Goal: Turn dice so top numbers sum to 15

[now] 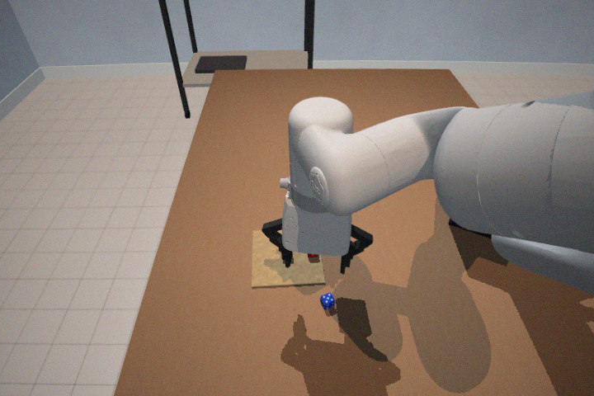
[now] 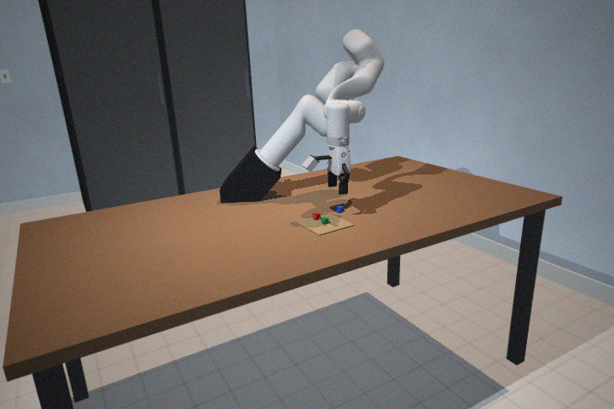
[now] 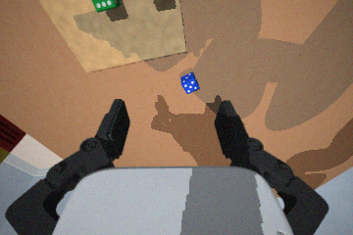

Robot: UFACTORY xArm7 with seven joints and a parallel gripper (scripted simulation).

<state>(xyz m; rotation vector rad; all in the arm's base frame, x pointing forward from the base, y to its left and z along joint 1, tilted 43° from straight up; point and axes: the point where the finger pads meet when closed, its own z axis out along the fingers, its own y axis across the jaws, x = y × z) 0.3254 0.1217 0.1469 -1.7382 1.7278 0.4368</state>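
Note:
A tan mat [image 1: 284, 263] lies flat on the brown table; it also shows in the exterior view [image 2: 327, 224] and in the wrist view [image 3: 121, 36]. A red die [image 2: 316, 216] and a green die [image 2: 324, 220] sit on the mat. The green die [image 3: 106, 4] is at the top edge of the wrist view. The red die [image 1: 313, 256] is mostly hidden behind the wrist. A blue die [image 1: 327, 300] [image 2: 339, 209] [image 3: 189, 82] lies on the bare table just off the mat's corner. My gripper [image 3: 173, 111] [image 2: 339, 185] is open and empty, well above the table near the blue die.
The arm's black base [image 2: 247, 181] stands at the table's back edge. The big white arm link [image 1: 517, 186] hides the right side of the table in the top view. A low stand with a dark pad [image 1: 220, 63] is beyond the table's far end.

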